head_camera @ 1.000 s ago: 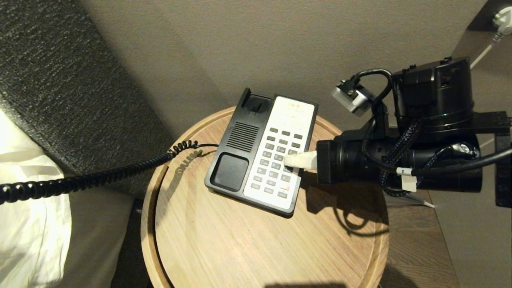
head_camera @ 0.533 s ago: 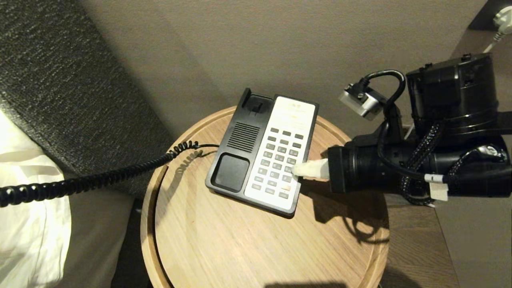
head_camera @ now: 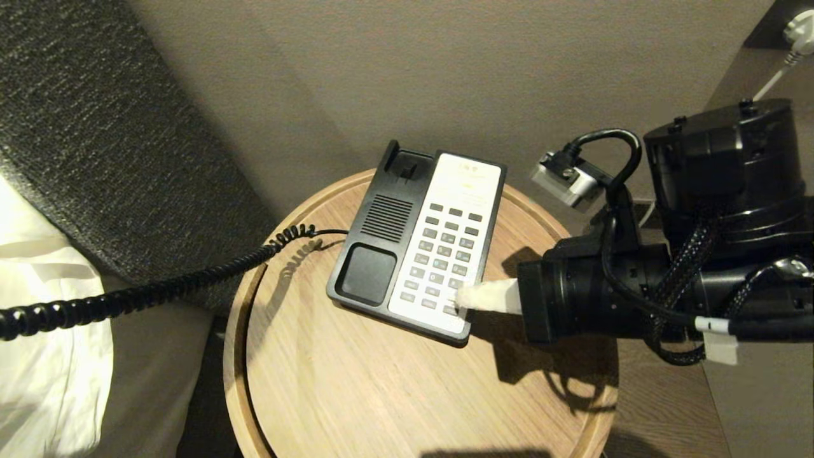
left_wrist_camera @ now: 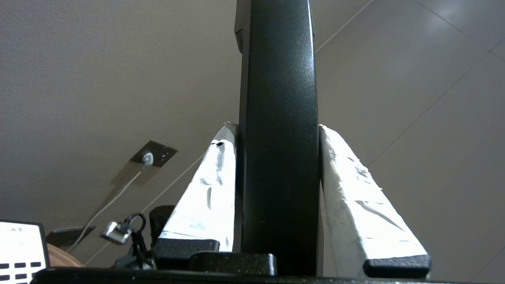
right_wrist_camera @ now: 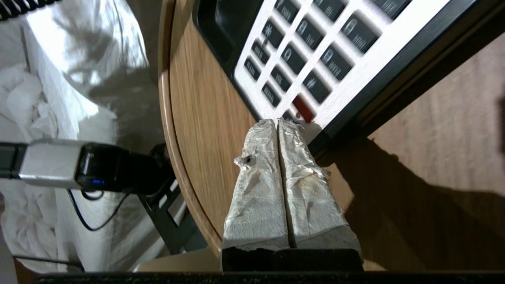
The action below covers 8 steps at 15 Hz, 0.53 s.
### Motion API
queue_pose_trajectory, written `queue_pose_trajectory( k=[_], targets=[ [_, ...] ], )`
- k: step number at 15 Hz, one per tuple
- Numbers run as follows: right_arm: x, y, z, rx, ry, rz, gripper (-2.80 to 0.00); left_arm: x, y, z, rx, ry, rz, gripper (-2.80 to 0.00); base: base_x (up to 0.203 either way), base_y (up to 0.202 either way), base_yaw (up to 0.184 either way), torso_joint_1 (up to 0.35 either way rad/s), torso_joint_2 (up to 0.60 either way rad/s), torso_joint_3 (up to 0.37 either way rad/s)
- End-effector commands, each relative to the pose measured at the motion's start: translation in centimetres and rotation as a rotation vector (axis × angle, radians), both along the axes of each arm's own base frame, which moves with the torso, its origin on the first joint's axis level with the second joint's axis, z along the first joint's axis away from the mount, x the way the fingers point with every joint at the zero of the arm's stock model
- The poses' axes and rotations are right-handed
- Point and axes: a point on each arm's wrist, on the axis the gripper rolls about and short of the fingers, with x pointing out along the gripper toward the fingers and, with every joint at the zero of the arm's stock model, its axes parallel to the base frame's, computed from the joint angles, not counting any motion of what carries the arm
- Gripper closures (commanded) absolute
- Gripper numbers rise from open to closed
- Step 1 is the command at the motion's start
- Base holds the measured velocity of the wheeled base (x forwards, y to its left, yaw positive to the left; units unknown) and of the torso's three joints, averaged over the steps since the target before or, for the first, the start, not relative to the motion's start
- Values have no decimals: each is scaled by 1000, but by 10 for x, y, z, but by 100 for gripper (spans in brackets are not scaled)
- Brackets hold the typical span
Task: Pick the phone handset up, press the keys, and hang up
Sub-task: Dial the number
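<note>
The right gripper [head_camera: 459, 296], jaws pressed together, is touching the keys [head_camera: 445, 254]; the left gripper [left_wrist_camera: 278, 132] is clamping the handset [left_wrist_camera: 278, 98].

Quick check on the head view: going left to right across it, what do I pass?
White bedding → coiled cord → round wooden table → phone base → keys → right gripper, fingertips together at the keypad's near corner → wall plug.

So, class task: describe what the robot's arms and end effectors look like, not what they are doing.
The right end effector has two tapered fingers wrapped in crinkled white tape, on a glossy black cylindrical wrist with braided and plain black cables and white tags. A small silver camera block sits above. The left end effector has the same white-taped wedge fingers on black mounts.
</note>
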Motion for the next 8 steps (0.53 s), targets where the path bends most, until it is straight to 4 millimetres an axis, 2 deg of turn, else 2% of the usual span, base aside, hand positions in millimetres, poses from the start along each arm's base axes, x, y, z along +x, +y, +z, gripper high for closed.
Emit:
queue_pose_trajectory(
  k=[1, 8],
  targets=[
    [-2, 4, -7, -20, 10, 16, 0, -1, 1, 0, -5, -2, -5, 0, 0, 0, 0, 0, 0, 0],
    [2, 8, -10, -28, 6, 7, 0, -1, 1, 0, -6, -4, -3, 0, 0, 0, 0, 0, 0, 0]
  ],
)
